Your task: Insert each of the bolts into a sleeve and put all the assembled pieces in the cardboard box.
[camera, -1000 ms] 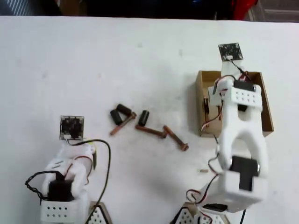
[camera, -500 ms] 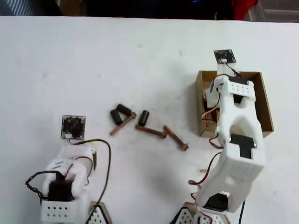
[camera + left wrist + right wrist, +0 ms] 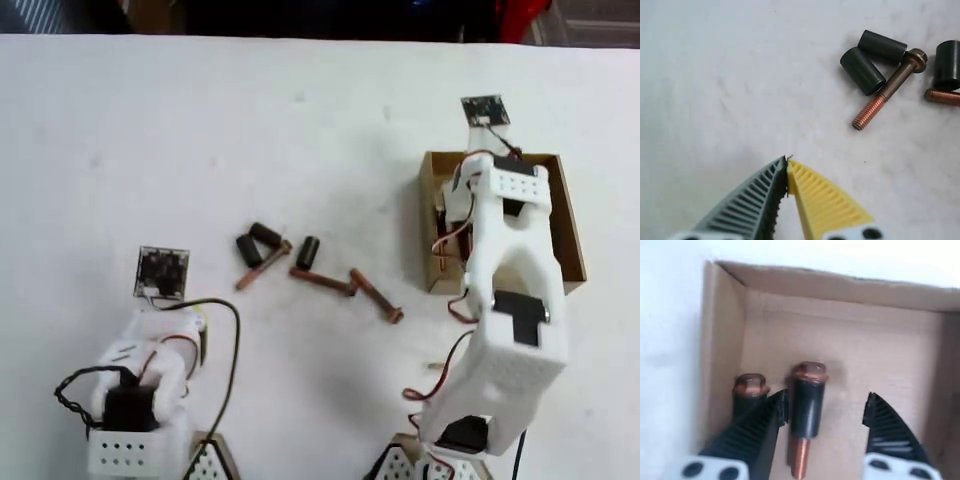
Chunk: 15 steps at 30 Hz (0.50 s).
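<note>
The right gripper (image 3: 826,402) has pushed farther over the cardboard box (image 3: 725,340). Its jaws gape wide, and a sleeved bolt (image 3: 807,407) lies between them, head toward the far wall, with a 2nd piece (image 3: 749,387) beside it. The left gripper (image 3: 787,167) is pinched closed near loose sleeves (image 3: 862,70).

Bolts (image 3: 892,90): coppery metal, faint sheen, threaded.
Sleeves (image 3: 862,70): black, matt, smooth.
Box (image 3: 725,340): brown cardboard, matt.
Bench (image 3: 200,120): white, matt.
Left hand (image 3: 787,170): ridged plastic, grey and yellow.
Right hand (image 3: 826,397): ridged black plastic.
</note>
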Motion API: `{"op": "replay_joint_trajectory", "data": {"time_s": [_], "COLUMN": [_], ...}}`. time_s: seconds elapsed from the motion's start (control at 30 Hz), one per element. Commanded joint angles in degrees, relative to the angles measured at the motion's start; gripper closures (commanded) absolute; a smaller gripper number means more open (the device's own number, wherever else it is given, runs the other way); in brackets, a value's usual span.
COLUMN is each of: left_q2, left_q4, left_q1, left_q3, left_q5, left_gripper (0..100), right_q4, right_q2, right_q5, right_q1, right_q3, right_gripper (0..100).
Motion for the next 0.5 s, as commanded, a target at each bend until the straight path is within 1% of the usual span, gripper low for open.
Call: {"op": "replay_joint_trajectory", "data": {"time_s": [0.0, 0.13, 0.37, 0.4, 0.47], "left_q2": [-0.48, -0.48, -0.48, -0.48, -0.48], "left_q4": [-0.26, -0.26, 0.18, 0.18, -0.09], "left_q1": [-0.04, -0.22, -0.66, -1.19, -2.86], "left_q3": [-0.18, -0.18, -0.35, -0.44, -0.53], "left_q5": [-0.97, -1.05, -1.05, -0.97, -0.88], "left_gripper": [98, 98, 98, 98, 98], "right_q4": [5.05, 12.09, 21.76, 22.99, 24.48], "right_q2": [-9.27, -17.45, -27.56, -27.91, -28.18], "right_q5": [0.35, 0.35, -0.44, -2.46, -9.85], "right_q1": [-3.47, -9.8, -23.87, -25.71, -29.14], "right_q3": [-2.2, -2.11, -2.02, -2.02, -2.02], "right_gripper": [77.9, 77.9, 77.9, 77.9, 77.9]}}
